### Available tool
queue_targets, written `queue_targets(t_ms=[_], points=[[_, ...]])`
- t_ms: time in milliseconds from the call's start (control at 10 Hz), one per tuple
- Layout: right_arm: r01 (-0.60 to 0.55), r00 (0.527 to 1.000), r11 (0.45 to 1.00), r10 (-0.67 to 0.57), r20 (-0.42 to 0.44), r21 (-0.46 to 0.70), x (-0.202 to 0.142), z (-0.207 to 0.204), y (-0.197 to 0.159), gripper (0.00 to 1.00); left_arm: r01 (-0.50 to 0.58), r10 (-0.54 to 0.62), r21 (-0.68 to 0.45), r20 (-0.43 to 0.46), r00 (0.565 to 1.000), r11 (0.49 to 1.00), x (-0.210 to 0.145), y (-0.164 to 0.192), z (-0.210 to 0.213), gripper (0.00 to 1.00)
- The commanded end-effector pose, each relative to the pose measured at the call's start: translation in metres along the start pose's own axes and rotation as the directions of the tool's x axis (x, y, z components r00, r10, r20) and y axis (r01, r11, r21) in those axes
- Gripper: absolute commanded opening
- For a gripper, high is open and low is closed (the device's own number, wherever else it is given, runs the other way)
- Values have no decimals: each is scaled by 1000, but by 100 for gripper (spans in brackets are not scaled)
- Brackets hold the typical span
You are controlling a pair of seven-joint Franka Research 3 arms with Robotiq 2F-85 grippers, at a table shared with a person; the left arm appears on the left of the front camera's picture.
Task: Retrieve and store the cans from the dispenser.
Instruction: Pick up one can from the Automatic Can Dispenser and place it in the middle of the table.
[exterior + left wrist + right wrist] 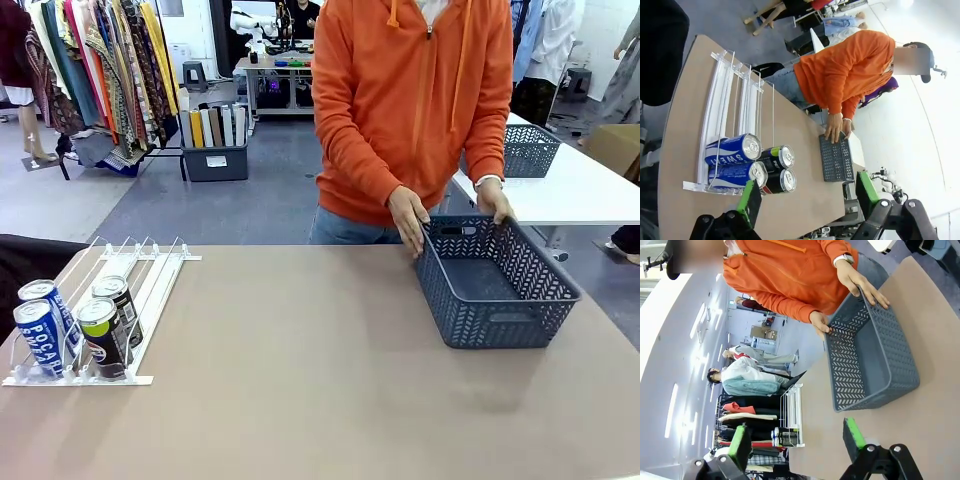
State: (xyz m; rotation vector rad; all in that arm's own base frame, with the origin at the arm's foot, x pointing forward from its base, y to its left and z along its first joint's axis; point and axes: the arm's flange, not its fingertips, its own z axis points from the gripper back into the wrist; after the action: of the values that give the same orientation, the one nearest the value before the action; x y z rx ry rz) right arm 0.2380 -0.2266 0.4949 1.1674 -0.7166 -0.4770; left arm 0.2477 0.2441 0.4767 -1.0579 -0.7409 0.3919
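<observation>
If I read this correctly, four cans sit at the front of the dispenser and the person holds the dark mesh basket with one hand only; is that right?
Not quite. The person holds the dark mesh basket with both hands, one hand and the other hand on its far rim, as the front view shows. The four cans do sit at the front of the dispenser.

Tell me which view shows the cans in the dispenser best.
Left wrist view: all four cans sit close, tops and labels clear, in the dispenser. Front view shows them at the left, rear pair partly hidden. Right wrist view shows them tiny and far.
</observation>
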Motion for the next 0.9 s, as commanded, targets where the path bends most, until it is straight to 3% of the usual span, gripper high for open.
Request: queue_targets(t_ms=[0,100,300,400,500,600,700,800], points=[[-19,1000,999,19,12,26,5,-2,2,100,76,-64,116,-103,993,990,2,-20,-13,100],[-19,1000,999,19,12,26,5,-2,2,100,183,-131,253,-209,969,950,5,-51,-32,100],[-19,1000,999,19,12,26,5,-2,2,100,468,-258,430,-461,849,772,4,-112,-88,100],[-19,1000,999,19,12,26,5,-2,2,100,520,-232,560,-505,832,645,3,-126,-114,100],[-19,1000,999,19,12,26,5,-2,2,100,580,-236,614,-551,801,535,-1,-134,-136,100],[-19,1000,999,19,12,26,5,-2,2,100,615,-233,639,-582,779,462,-7,-140,-153,100],[-19,1000,999,19,12,26,5,-2,2,100,641,-242,628,-605,759,441,-12,-145,-166,100],[-19,1000,999,19,12,26,5,-2,2,100,606,-207,642,-587,783,469,-12,-149,-173,100]])
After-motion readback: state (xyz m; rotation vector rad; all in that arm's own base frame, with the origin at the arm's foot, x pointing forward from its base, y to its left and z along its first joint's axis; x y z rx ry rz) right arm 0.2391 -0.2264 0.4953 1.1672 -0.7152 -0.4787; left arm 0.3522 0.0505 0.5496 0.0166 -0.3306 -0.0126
